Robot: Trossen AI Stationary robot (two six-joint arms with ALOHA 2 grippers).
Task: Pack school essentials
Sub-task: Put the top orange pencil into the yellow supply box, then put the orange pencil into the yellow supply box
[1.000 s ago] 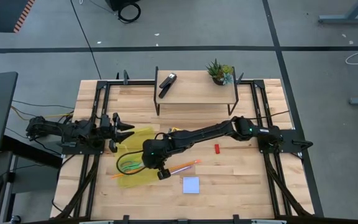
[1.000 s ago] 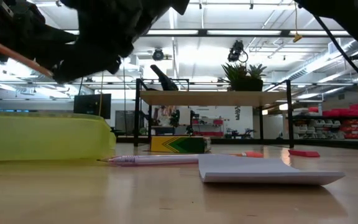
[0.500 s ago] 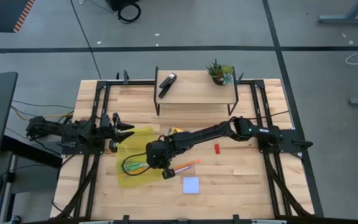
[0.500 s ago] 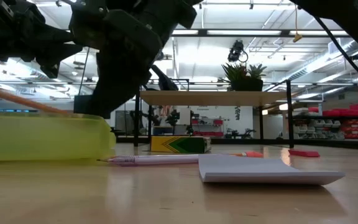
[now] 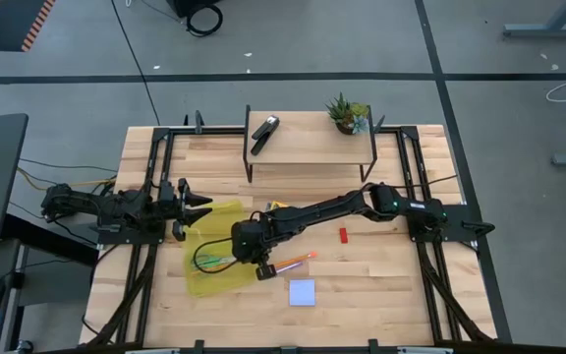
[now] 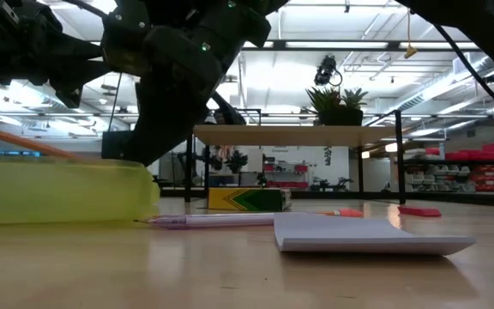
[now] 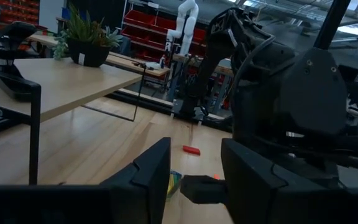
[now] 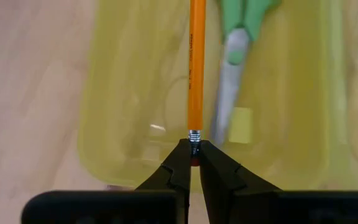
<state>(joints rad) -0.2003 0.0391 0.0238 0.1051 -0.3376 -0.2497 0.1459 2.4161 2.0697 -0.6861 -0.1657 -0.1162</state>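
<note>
The right tool [image 8: 194,163] is positioned over the translucent yellow pouch [image 5: 212,259] on the wooden surface [image 5: 381,280]. Its fingers are closed narrowly on the eraser end of an orange pencil [image 8: 196,65], which extends straight ahead of the tool over the pouch interior. Just beside that pencil, inside the pouch, lie the green-handled scissors [image 8: 232,68], blades pointing back toward the tool.

The left tool [image 5: 193,208] waits at the far edge of the pouch, opposite the right tool. Its fingers [image 7: 148,180] stand apart with a moderate gap, holding nothing.

Items outside the pouch, relative to the right tool:
- A second orange pencil [image 5: 296,261] lies on the surface just beside the tool, on the side away from the pouch.
- The pale blue note pad [image 5: 302,292] lies near it, toward the front edge of the surface.
- The small red block [image 5: 343,234] lies farther off, under the right arm's forearm line.
- The crayon box [image 6: 247,199] lies behind the tool, toward the raised shelf [image 5: 312,147].

The shelf carries a black stapler [image 5: 264,131] and a potted plant [image 5: 347,113].
</note>
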